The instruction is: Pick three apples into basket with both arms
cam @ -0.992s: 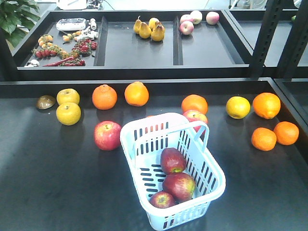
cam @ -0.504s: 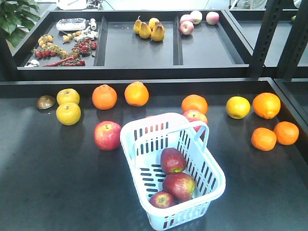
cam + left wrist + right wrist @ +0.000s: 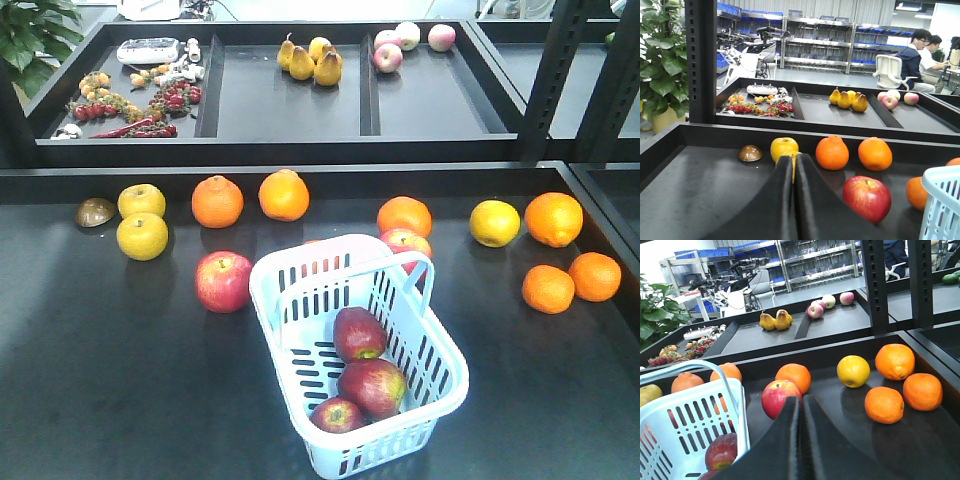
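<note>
Around the basket (image 3: 440, 385) holding three apples (image 3: 371, 386) lie oranges (image 3: 217, 201) and spare apples (image 3: 223, 281); both jaws pressed together.

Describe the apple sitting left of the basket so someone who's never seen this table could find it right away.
Start at the light blue basket in the middle of the black table. Just off its left side, apart from it, lies one red apple. It is the only red fruit on that side; the fruits behind it are oranges and yellow ones.
</note>
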`<state>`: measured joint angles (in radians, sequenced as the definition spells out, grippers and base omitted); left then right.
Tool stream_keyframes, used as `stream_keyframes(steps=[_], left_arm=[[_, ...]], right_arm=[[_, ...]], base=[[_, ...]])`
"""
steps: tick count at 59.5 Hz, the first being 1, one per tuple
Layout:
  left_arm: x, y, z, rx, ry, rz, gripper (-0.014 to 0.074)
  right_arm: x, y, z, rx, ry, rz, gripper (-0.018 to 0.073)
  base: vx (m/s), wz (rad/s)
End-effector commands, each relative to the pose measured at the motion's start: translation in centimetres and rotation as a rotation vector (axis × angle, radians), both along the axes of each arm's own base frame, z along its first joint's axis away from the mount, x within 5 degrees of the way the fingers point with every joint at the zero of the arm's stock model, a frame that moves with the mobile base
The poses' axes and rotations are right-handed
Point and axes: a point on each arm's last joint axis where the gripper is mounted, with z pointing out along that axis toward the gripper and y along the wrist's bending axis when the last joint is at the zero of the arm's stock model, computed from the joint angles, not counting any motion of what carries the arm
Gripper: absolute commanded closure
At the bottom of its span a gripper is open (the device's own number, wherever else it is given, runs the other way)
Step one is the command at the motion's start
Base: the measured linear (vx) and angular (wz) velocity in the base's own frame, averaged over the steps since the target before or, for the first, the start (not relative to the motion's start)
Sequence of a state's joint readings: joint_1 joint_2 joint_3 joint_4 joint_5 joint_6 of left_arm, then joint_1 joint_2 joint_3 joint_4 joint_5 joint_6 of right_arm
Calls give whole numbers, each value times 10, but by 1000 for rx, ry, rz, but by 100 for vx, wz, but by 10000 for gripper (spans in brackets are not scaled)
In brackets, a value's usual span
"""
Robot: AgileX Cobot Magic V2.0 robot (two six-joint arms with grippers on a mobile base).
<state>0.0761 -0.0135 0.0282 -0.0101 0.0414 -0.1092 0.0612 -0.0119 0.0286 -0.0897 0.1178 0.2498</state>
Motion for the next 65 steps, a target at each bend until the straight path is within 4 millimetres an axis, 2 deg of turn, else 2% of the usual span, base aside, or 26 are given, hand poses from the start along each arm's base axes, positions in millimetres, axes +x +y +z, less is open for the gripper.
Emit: stream_keyframes(steps=[1, 65], left_arm=[[-3, 0, 16, -5, -112, 2, 603], [-3, 0, 16, -5, -112, 2, 603]], right_arm=[[0, 0, 3, -9, -74, 0, 565], [0, 0, 3, -9, -74, 0, 565]], base=[[0, 0], [0, 0]])
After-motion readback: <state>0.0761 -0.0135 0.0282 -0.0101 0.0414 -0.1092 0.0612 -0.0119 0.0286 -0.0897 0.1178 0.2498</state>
